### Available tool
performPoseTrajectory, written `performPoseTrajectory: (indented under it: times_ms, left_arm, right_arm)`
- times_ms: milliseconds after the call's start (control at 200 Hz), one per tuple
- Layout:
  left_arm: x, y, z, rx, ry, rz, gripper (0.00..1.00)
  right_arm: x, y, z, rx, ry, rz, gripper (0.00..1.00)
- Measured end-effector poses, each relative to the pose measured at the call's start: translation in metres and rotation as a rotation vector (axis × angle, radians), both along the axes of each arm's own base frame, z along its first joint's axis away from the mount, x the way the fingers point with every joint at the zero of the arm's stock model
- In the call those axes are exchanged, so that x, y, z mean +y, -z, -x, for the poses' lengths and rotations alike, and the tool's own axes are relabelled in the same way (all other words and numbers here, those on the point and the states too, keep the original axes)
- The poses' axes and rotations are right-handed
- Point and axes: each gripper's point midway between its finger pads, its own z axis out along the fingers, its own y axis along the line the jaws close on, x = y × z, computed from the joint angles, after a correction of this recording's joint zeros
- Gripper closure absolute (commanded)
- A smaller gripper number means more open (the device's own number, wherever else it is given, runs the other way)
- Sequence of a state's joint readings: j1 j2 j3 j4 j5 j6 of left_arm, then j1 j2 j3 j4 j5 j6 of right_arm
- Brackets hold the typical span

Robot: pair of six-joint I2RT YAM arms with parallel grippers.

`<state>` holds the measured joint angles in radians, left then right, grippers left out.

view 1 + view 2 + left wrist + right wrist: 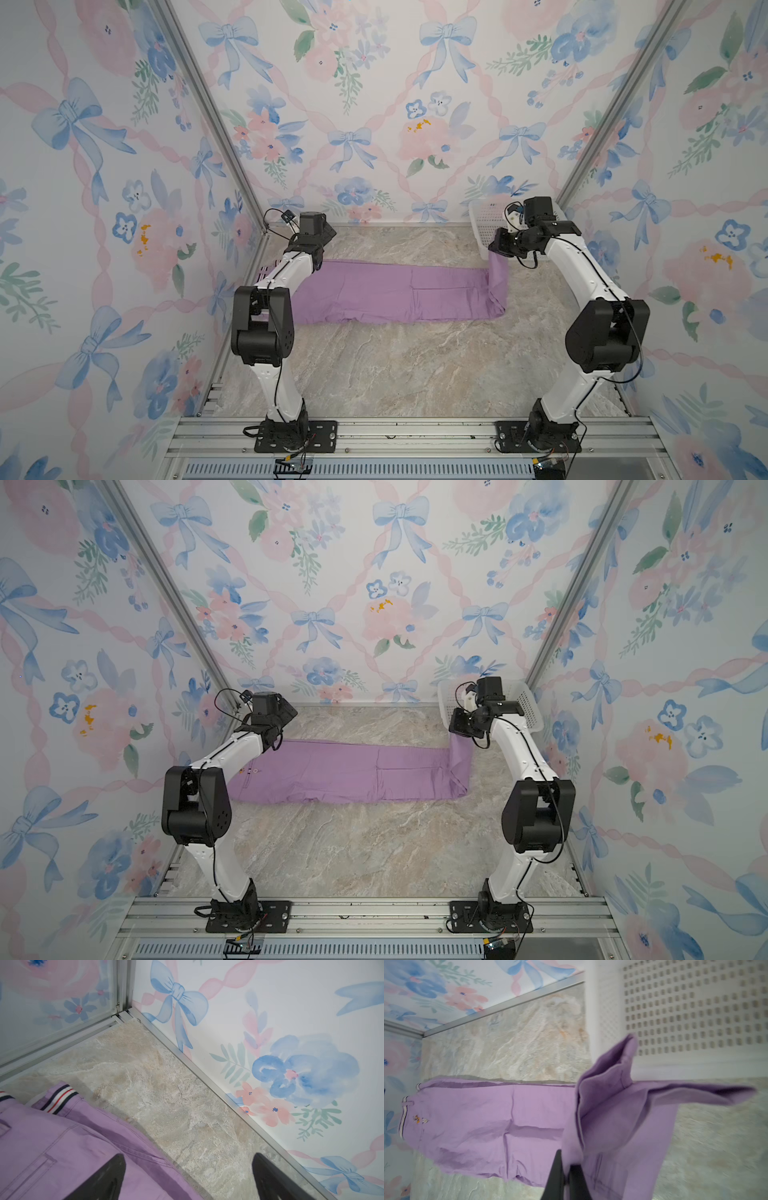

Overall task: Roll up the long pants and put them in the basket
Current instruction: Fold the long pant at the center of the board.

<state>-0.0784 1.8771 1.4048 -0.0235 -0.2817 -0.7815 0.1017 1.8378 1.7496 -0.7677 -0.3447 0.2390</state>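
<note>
The long pants (395, 295) (353, 771) lie flat across the back of the marble table, lilac, with the striped waistband (60, 1099) (403, 1118) at the left. At the right, the leg ends are lifted and folded up off the table. My right gripper (496, 249) (457, 729) (566, 1159) is shut on that raised leg fabric (623, 1115). My left gripper (188, 1157) hovers open above the waist end's back edge. One of its fingers (112, 1167) is over the pants (62, 1147) and the other is over bare table. In both top views its jaws are hidden under the wrist.
A white perforated basket (478, 224) (528, 704) (695, 1012) stands in the back right corner, just behind the right gripper. Floral walls with metal rails (197, 1072) close in the table at the left, back and right. Marble table (415, 365) stretches in front of the pants.
</note>
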Motion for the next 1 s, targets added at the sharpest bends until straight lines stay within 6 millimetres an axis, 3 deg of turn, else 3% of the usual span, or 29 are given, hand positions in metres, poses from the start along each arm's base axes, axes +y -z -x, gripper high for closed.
performPoseTrajectory:
  times_ms: [110,180,300,400,465,555,725,1000]
  left_arm:
    - [-0.027,0.012,-0.005,0.021,0.07,0.027,0.02]
    - [-0.053,0.022,-0.013,0.032,0.123,0.044,0.02]
    - [-0.12,0.034,-0.025,0.041,0.242,0.086,0.02]
    - [-0.173,0.036,-0.029,0.036,0.327,0.139,0.02]
    - [-0.198,0.034,-0.031,0.029,0.368,0.178,0.02]
    - [-0.216,0.029,-0.033,0.018,0.394,0.221,0.02]
    - [-0.223,0.03,-0.034,0.019,0.398,0.266,0.02]
    - [-0.244,0.061,-0.021,0.094,0.442,0.343,0.02]
  right_arm:
    - [0.076,-0.012,-0.005,-0.03,-0.149,-0.041,1.0]
    - [0.122,-0.007,-0.006,-0.027,-0.235,-0.069,1.0]
    - [0.185,0.026,0.005,0.038,-0.349,-0.096,1.0]
    - [0.216,0.056,0.016,0.105,-0.4,-0.101,1.0]
    - [0.225,0.07,0.021,0.134,-0.415,-0.098,1.0]
    - [0.23,0.077,0.024,0.154,-0.42,-0.097,1.0]
    - [0.231,0.072,0.021,0.142,-0.416,-0.103,1.0]
    - [0.23,0.071,0.021,0.139,-0.414,-0.1,1.0]
